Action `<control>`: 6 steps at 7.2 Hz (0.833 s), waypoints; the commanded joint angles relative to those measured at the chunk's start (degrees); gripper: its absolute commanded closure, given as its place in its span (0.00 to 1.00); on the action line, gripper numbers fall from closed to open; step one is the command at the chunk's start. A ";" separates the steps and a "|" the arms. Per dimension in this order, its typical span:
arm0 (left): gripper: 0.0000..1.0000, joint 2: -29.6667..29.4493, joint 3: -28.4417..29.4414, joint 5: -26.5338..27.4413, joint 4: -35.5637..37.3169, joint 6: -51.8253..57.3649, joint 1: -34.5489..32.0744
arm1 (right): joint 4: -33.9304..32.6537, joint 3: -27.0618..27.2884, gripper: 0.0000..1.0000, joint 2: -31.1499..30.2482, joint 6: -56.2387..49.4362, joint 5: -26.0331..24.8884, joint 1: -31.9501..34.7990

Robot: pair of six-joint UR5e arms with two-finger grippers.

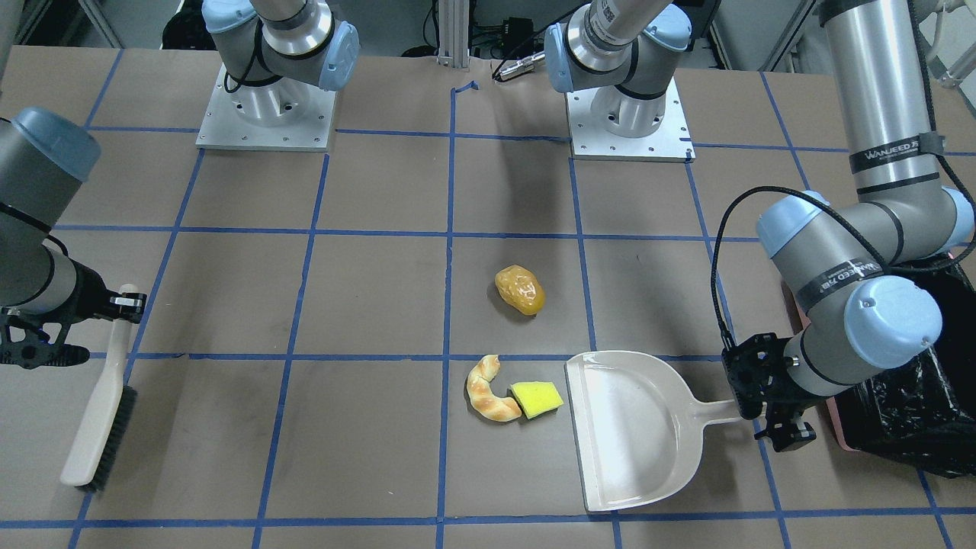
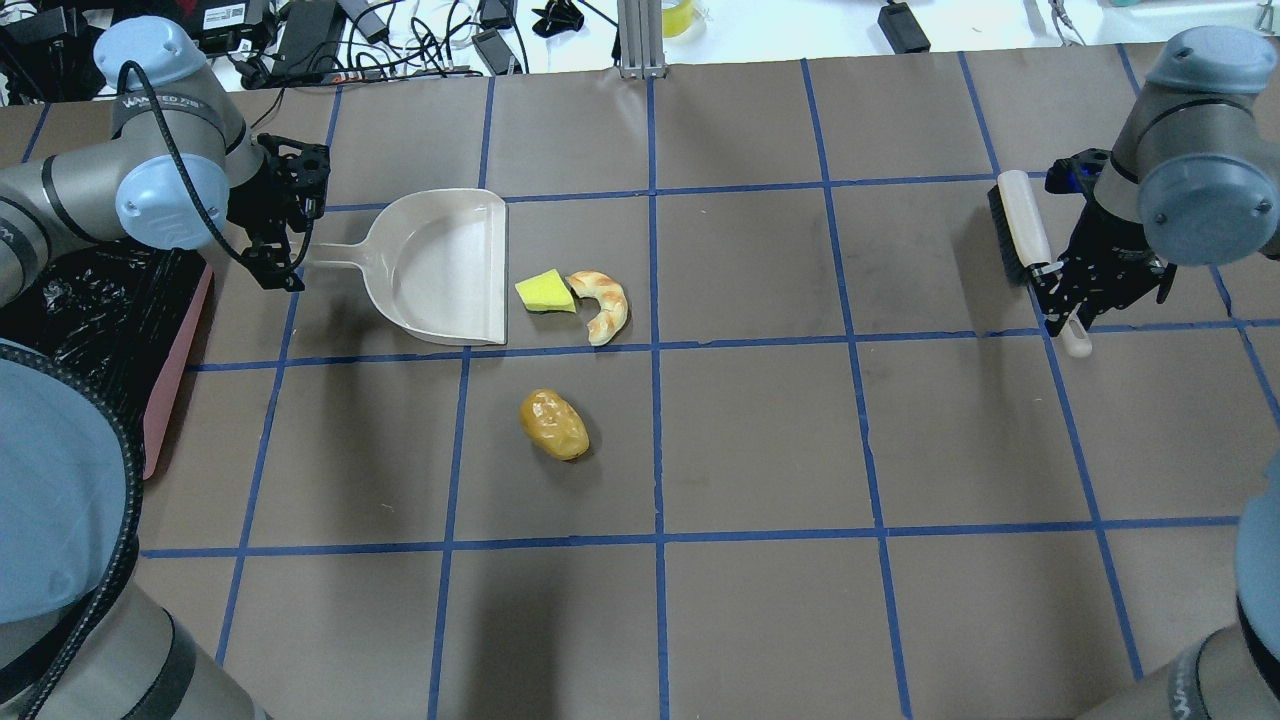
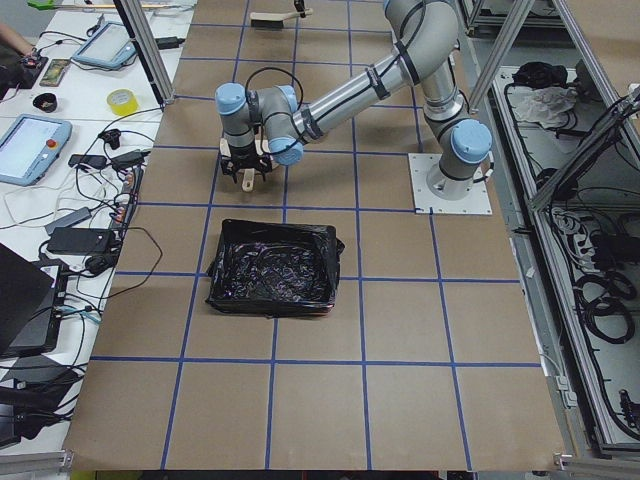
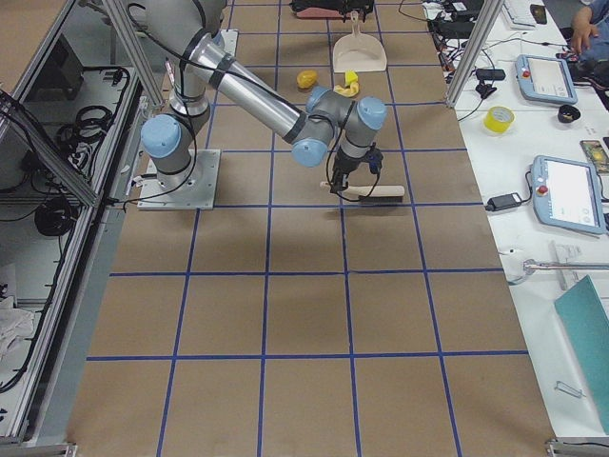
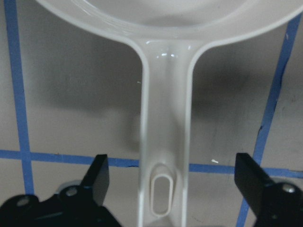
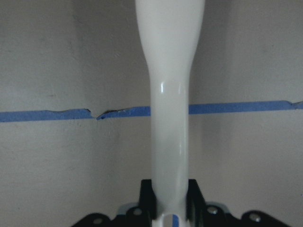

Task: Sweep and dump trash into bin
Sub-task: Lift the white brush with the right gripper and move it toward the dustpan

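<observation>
Facing the robot, the dustpan (image 1: 633, 427) lies flat with its mouth toward the trash. The wedge (image 1: 536, 398) sits just beside the lip, and the croissant (image 1: 488, 389) touches the wedge on its far side. The lump (image 1: 520, 290) lies apart, nearer the robot's base. The pan's handle points straight at the left gripper (image 1: 762, 404), with the bin (image 1: 915, 427) just behind that arm. Well across the table, the right gripper (image 1: 126, 301) grasps the brush (image 1: 99, 412) by its handle, bristles down at the table.

From overhead, all the trash lies between brush and pan, so I judge the sweep has to run toward the robot's left. The left arm is far nearer the pan and the right arm nearer the open side of the pile.

From the left end, the bin sits on the table just on the near side of the left gripper.

From the right end, the brush lies roughly level under the near arm, and the pan is far off.

The left wrist view shows the jaws spread wide, one finger (image 5: 97, 175) on each side of the pan handle, clear of it and holding nothing.

The right wrist view shows the jaws clenched on the brush handle.
</observation>
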 commanded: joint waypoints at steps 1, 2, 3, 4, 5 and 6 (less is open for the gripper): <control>0.19 0.05 -2.08 -1.78 2.37 -1.85 0.00 | 5.08 -4.78 1.00 -1.92 3.62 -2.77 9.16; 0.60 0.48 -2.18 -1.60 3.61 -1.25 0.00 | 9.03 -7.07 1.00 -1.66 15.38 -3.91 15.85; 0.67 0.92 -2.09 -1.69 3.62 -1.42 0.00 | 10.47 -7.45 1.00 -0.96 24.81 -3.14 21.22; 0.69 1.19 -2.00 -1.69 3.53 -0.99 0.00 | 9.96 -7.54 1.00 -0.26 28.82 -2.95 26.06; 0.81 1.28 -2.09 -1.78 3.53 -0.89 0.00 | 10.30 -7.97 1.00 0.71 36.17 -2.17 30.46; 0.86 1.63 -2.18 -1.43 3.53 -0.98 0.00 | 10.22 -8.15 1.00 1.07 45.03 1.23 34.51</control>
